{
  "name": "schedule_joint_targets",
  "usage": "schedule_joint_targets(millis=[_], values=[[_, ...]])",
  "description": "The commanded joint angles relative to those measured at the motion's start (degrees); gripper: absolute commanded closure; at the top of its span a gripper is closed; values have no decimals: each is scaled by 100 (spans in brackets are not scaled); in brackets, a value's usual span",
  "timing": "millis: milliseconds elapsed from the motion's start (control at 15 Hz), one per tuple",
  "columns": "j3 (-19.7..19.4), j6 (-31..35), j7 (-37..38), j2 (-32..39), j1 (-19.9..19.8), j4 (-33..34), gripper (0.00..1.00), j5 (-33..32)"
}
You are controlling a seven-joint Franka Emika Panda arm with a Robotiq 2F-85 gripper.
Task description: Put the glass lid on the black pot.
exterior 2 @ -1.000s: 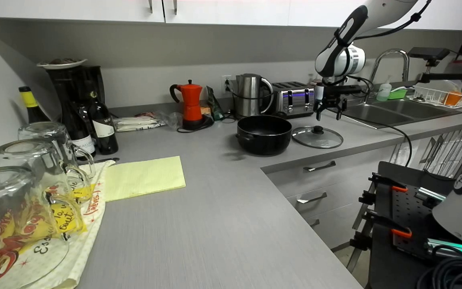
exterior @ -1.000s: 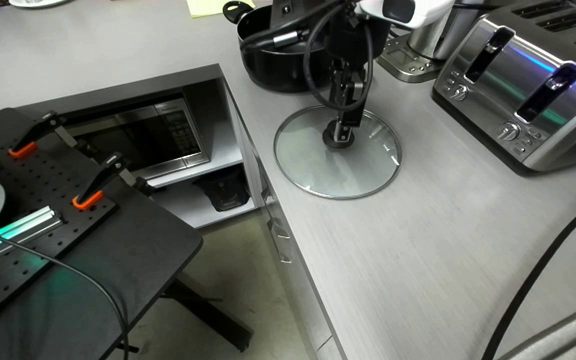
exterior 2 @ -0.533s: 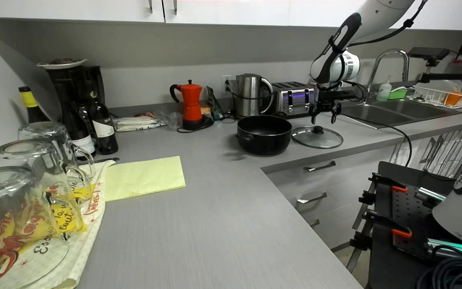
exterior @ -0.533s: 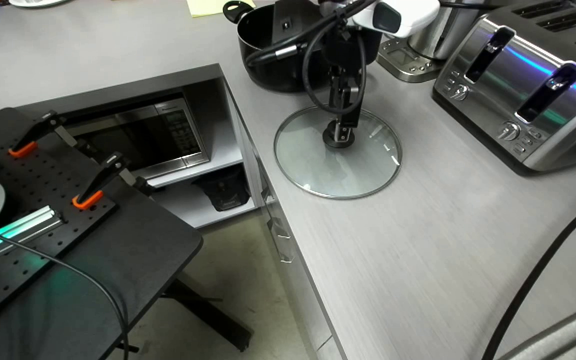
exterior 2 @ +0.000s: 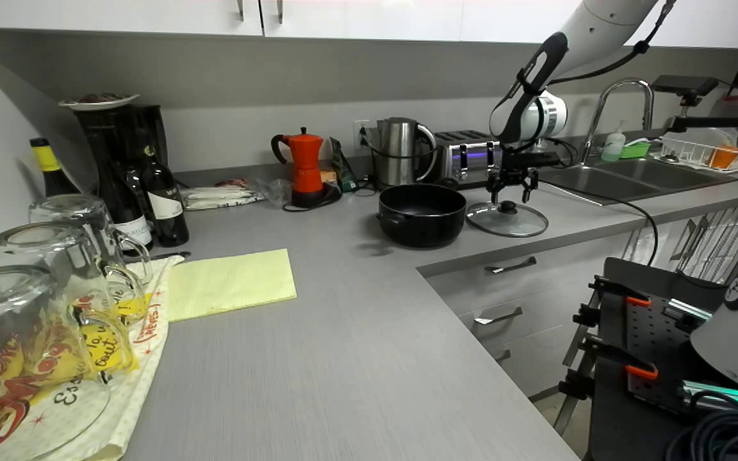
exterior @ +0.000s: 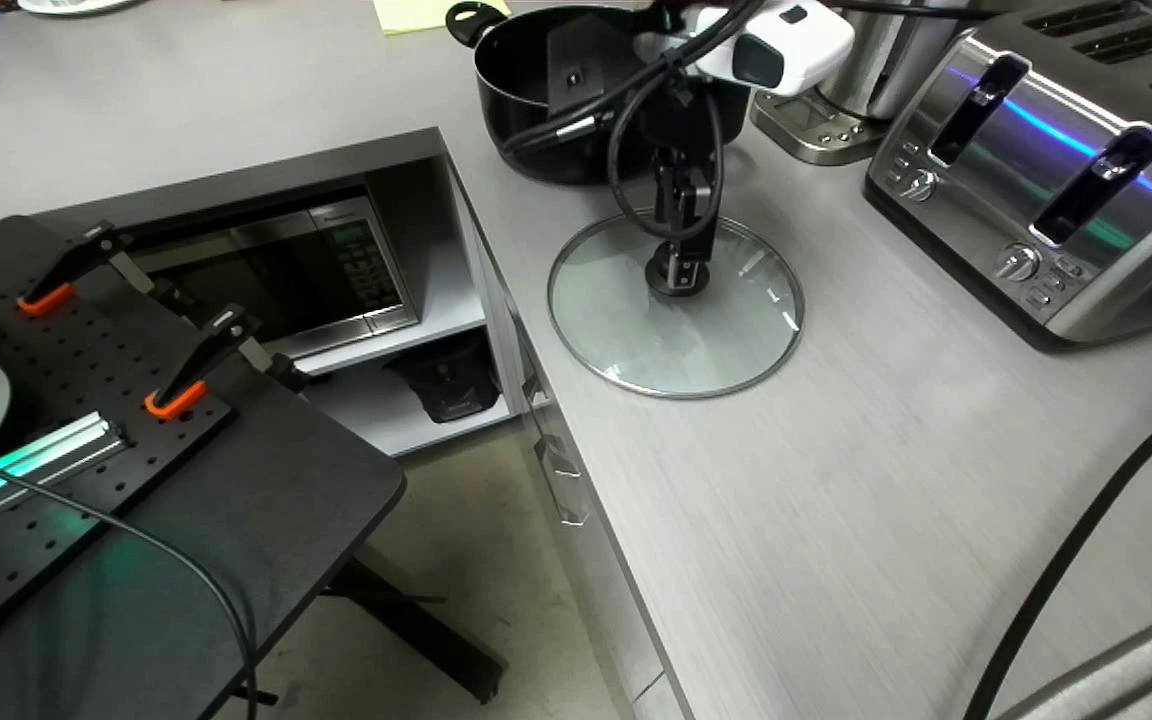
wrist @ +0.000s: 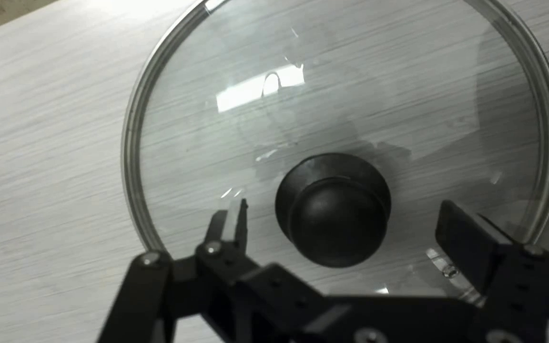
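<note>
The glass lid lies flat on the counter, also in an exterior view. In the wrist view the lid fills the middle, with its black knob upright. My gripper is open, with one finger on each side of the knob and a gap on both sides; nothing is held. In an exterior view the gripper points down over the lid, fingertips close to knob height. The black pot stands uncovered beside the lid, close to it. In an exterior view the arm partly hides the pot.
The toaster and steel kettle stand behind the pot and lid. The counter's front edge runs close to the lid. A yellow cloth and glass mugs lie farther along the counter.
The gripper has come down and shifted a little toward the pot, bringing the knob between its fingers. The lid and the pot have not moved.
</note>
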Motion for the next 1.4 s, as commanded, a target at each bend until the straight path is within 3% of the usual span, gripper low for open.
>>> schedule_joint_targets(millis=[0,200,333,800,1333], values=[[-14,100,92,163,19,160,0,49],[-13,90,91,208,19,199,0,46],[-17,80,89,221,23,213,27,37],[-9,109,66,206,22,229,75,39],[39,561,-179,-483,37,-439,75,51]])
